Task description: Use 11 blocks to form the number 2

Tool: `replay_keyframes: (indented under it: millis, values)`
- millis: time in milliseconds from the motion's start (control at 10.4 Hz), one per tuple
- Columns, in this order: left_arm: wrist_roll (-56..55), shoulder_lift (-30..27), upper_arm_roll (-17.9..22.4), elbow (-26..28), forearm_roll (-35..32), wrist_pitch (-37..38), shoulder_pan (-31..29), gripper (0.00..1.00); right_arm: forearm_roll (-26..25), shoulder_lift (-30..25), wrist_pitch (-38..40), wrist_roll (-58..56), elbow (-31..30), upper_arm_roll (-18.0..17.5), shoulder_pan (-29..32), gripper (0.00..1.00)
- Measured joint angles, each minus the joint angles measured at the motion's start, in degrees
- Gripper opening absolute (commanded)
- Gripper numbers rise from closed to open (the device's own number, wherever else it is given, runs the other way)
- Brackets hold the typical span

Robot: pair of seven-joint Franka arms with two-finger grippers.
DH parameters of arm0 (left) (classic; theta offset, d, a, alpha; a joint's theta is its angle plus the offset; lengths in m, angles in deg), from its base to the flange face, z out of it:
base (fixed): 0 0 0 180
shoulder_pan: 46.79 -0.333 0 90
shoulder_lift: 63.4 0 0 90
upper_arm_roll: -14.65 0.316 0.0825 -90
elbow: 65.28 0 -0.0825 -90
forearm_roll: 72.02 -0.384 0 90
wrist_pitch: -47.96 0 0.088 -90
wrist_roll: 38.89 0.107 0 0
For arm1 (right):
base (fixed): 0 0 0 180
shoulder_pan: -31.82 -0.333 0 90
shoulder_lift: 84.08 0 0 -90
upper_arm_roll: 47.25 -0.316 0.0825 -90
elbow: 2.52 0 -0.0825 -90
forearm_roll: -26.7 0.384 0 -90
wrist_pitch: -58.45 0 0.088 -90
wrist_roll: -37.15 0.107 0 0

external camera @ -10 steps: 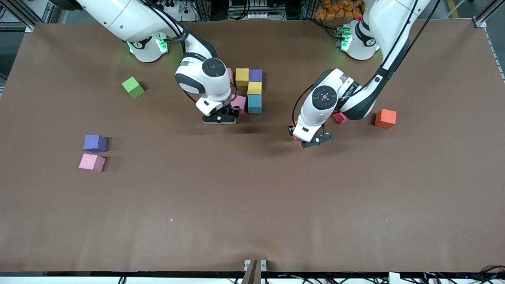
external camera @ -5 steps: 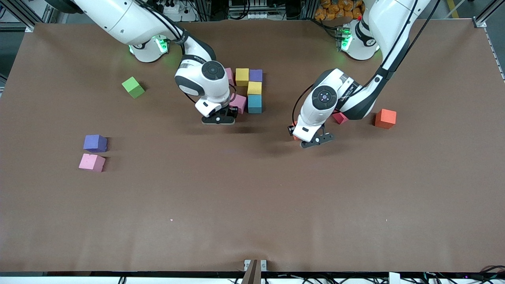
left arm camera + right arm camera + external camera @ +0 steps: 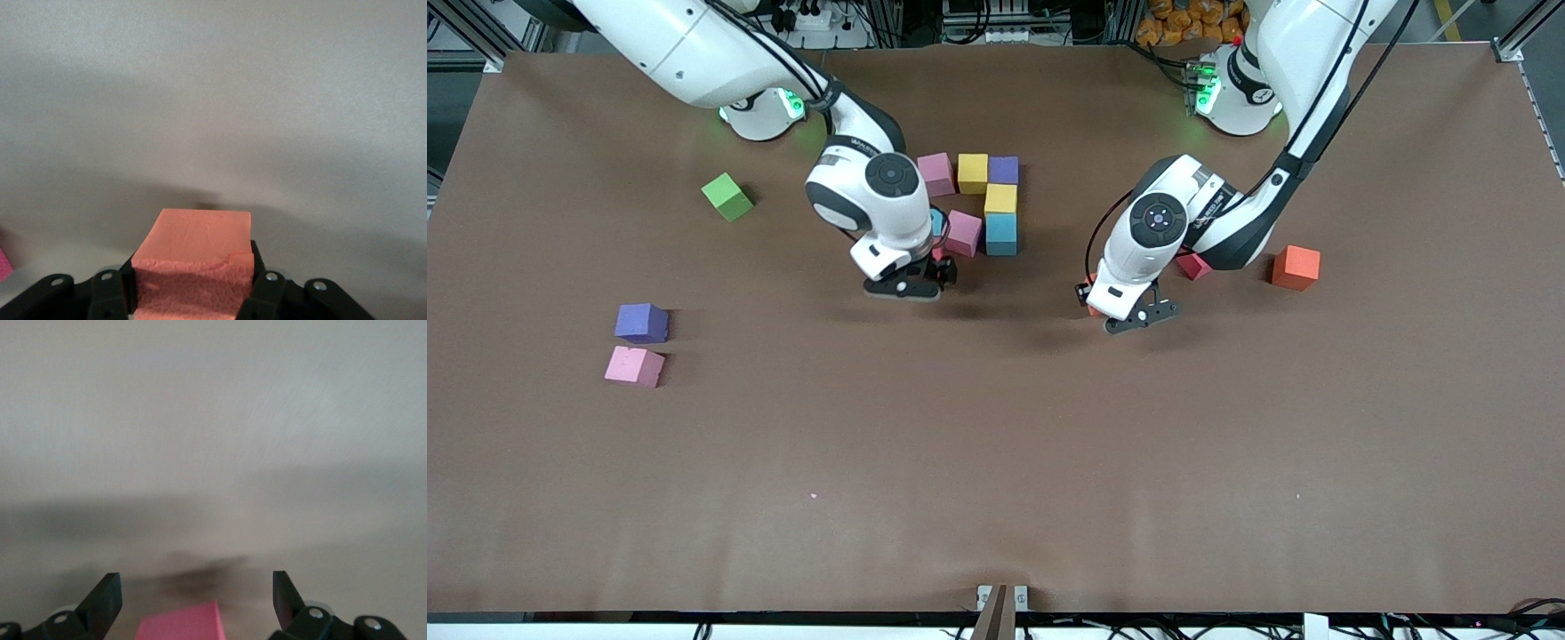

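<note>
My right gripper (image 3: 193, 603): fingers spread, red block (image 3: 179, 623) freed below, beside pink block (image 3: 964, 233) of unfinished number 2 (image 3: 985, 206). My left gripper (image 3: 193, 293) clenched on salmon-red block (image 3: 197, 257), aloft, waiting turn.

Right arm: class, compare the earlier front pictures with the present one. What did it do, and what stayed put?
The right claw opened, letting go of a red block by the pink block, and shifted toward the right arm's end. The left claw stayed shut on its red block; the loose blocks stayed put.
</note>
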Motion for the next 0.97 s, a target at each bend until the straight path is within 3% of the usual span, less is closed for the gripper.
replay_keyframes:
  millis: [193, 290, 579, 869, 965]
  values:
    - [-0.69, 0.63, -0.09, -2.76, 0.29, 0.25, 0.62, 0.11, 2.01, -0.62, 1.93, -0.03, 4.37, -1.29, 2.72, 1.0]
    - [-2.38, 1.7, -0.13, -5.41, 0.54, 1.67, 1.77, 0.16, 3.87, -1.8, 2.08, -0.94, 5.24, -2.19, 4.84, 1.0]
    - [-6.17, 7.25, -0.09, -15.61, 0.54, 7.74, 6.74, 0.18, 13.83, -8.02, 5.25, -12.34, 5.69, -4.05, 12.8, 1.0]
    - [-9.27, 12.86, 1.36, -24.43, 0.54, 9.21, 13.27, 0.18, 23.15, -14.09, 8.56, -20.9, 5.69, -3.75, 22.29, 1.0]
    - [-9.62, 13.72, 2.75, -26.43, 0.54, 9.36, 15.84, 0.18, 25.03, -14.99, 8.8, -24.11, 5.66, -2.2, 24.91, 1.0]
